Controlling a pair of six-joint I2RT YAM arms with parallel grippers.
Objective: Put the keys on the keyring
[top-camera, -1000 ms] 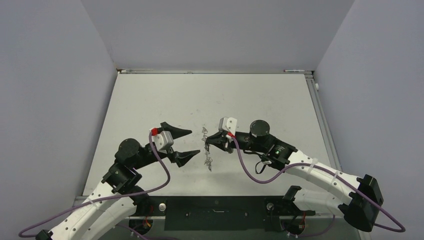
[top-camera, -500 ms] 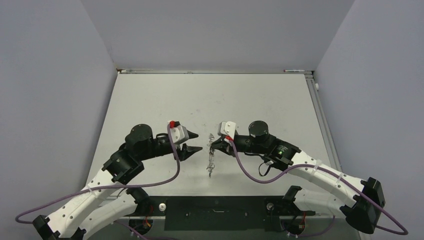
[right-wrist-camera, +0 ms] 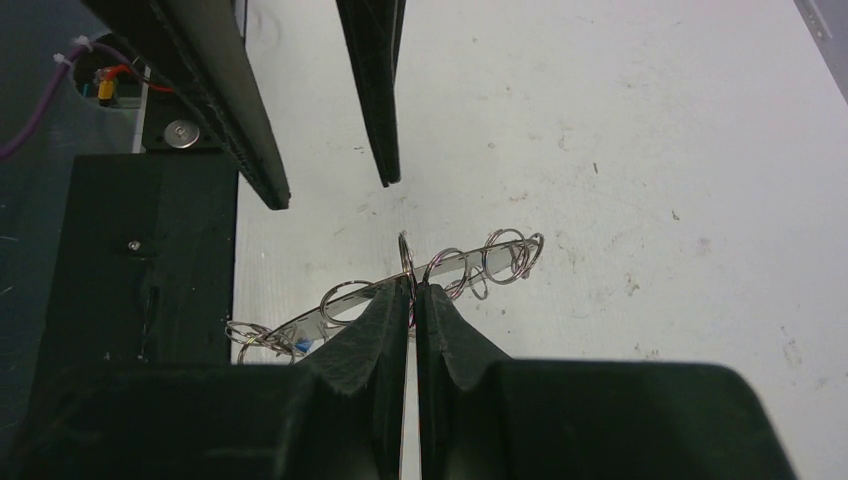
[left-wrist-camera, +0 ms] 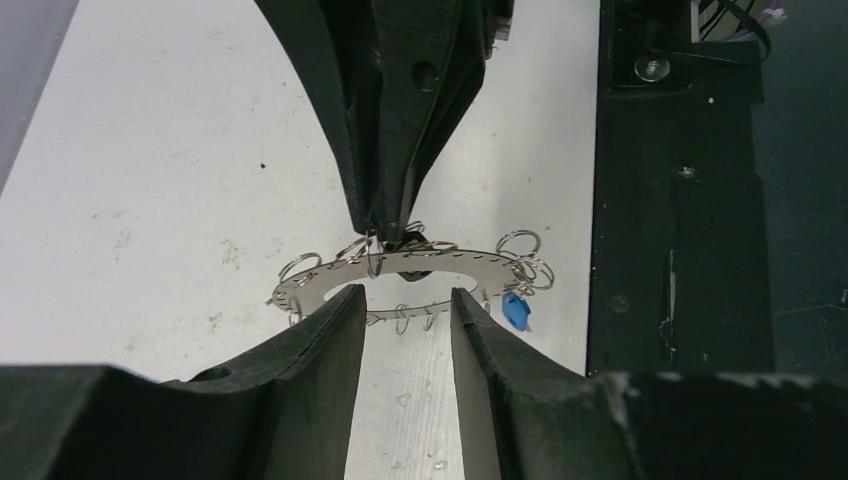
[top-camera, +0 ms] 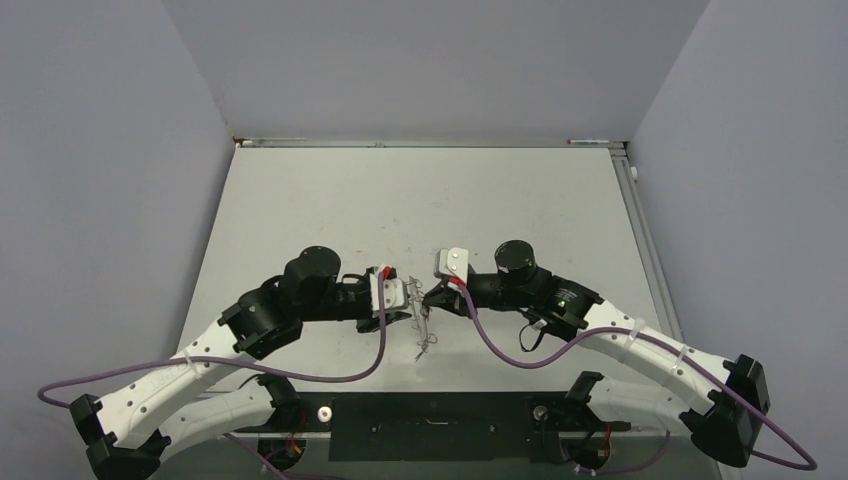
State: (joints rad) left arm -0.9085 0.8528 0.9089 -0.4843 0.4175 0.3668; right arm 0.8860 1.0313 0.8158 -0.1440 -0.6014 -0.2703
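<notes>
Keyring: the keyring (left-wrist-camera: 400, 270) hangs over the table (top-camera: 300, 200), between its centre and its near edge.
Right: the right gripper (right-wrist-camera: 412, 290) is pinched tight on the ring's rim.
Left: the left gripper (left-wrist-camera: 407, 292) is part-parted, with its tips at the opposite rim, grasping nothing.
Remaining: only what looks like one blue-headed key is discernible on the ring, so threading looks unfinished.
Change: the left arm has swung in from the left with its jaws narrowing. The right's hold is unchanged.

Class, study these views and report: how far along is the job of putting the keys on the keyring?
Done: the right tool is shut on the rim of the keyring. In hand: the left tool, jaws apart, straddles the opposite edge of the keyring. Left: only what looks like one blue-headed key can be made out on the keyring, so threading any others remains.
</notes>
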